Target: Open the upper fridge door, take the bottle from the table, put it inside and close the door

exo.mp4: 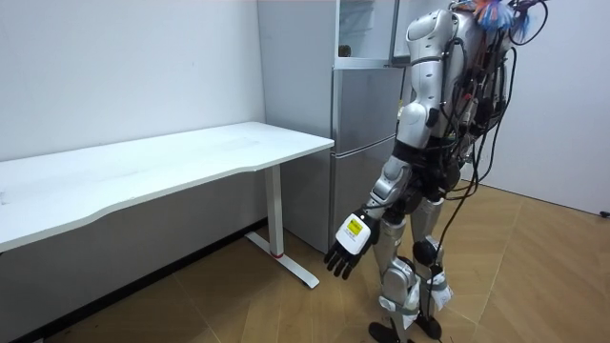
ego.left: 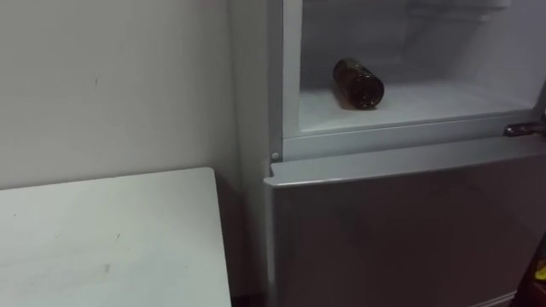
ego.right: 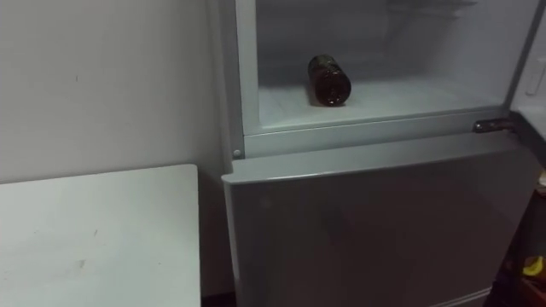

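Observation:
A dark brown bottle (ego.left: 358,83) lies on its side on the white floor of the upper fridge compartment (ego.left: 444,104), its base toward me; the bottle (ego.right: 329,80) is left of the middle. That compartment stands open. In the room view I stand facing the fridge (exo.mp4: 367,143), close to it. My left hand (exo.mp4: 348,250) hangs down at my side, fingers relaxed and holding nothing.
The grey lower fridge door (ego.left: 401,230) is closed, with a metal hinge (ego.left: 522,129) at its upper right. A white table (ego.left: 102,247) stands to my left against the wall, right next to the fridge. Wooden floor (exo.mp4: 534,276) lies behind me.

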Robot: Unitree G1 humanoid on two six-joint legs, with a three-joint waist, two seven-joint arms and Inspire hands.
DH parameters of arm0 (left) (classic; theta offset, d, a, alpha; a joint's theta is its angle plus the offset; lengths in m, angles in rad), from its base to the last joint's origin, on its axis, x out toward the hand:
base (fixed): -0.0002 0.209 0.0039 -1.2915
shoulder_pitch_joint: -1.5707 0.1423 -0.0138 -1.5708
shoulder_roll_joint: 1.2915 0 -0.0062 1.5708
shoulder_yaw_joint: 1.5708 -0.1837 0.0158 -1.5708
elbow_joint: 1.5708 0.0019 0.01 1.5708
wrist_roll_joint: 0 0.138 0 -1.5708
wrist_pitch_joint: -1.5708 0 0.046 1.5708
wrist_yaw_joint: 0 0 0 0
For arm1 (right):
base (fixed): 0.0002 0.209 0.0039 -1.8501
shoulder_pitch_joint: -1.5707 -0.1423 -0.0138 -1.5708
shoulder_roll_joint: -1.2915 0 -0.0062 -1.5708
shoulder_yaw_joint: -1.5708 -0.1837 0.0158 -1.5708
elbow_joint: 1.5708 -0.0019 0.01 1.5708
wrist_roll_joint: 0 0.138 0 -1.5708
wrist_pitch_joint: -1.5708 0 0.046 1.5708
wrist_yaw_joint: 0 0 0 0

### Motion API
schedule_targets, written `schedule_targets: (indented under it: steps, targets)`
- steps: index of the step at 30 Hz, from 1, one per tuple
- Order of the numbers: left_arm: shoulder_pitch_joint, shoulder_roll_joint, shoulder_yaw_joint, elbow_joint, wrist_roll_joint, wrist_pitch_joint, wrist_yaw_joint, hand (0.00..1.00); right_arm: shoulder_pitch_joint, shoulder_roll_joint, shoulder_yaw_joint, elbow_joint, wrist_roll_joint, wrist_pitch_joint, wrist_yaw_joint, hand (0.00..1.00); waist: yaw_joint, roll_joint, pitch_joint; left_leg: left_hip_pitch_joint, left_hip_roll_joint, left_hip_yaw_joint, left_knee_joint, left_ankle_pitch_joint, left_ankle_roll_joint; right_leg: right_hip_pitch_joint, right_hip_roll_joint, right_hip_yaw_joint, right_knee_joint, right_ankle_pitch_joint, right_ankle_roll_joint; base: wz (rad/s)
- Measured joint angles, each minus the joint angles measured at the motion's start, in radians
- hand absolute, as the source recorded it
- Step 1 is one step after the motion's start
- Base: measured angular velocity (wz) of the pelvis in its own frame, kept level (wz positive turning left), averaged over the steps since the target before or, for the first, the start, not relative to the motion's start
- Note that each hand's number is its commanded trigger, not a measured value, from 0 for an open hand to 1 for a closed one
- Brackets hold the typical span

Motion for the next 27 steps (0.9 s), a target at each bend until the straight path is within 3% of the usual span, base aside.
schedule_targets:
  steps: [10, 17, 22, 27]
  targets:
    - [0.003, 0.0, 0.002, 0.0, 0.001, 0.0, -0.006, 0.0, 0.008, 0.005, -0.067, -0.071, -0.002, -0.004, -0.134, 0.0, 0.001, 0.008, 0.0007, 0.005, -0.001, 0.0, 0.0, 0.0, 0.001, 0.0, 0.0, 0.009, 0.003, 0.0, 0.0, -0.01]
    - [0.004, 0.002, 0.043, -0.004, 0.0, -0.003, -0.008, 0.0, 0.009, 0.005, -0.119, -0.247, -0.006, -0.072, -0.302, 0.0, 0.003, 0.015, 0.0005, 0.001, -0.001, -0.001, 0.0, 0.0, 0.001, -0.003, 0.002, 0.015, 0.004, 0.0, 0.0, -0.01]
    - [0.004, 0.011, 0.044, -0.005, 0.001, -0.015, -0.008, 0.0, -0.014, -0.002, -0.165, -0.302, -0.071, -0.091, -0.39, 0.0, -0.001, 0.017, -0.0036, 0.002, -0.005, -0.007, 0.0, 0.0, 0.001, 0.001, -0.002, 0.002, 0.004, -0.002, 0.003, 0.05]
    - [0.008, 0.012, 0.058, -0.004, -0.017, -0.017, -0.001, 0.0, -0.015, -0.019, -0.194, -0.483, -0.125, -0.102, -0.531, 0.0, 0.002, 0.013, -0.003, 0.002, -0.009, -0.008, -0.002, 0.0, 0.001, -0.013, -0.007, 0.004, 0.033, -0.019, 0.006, 0.0]
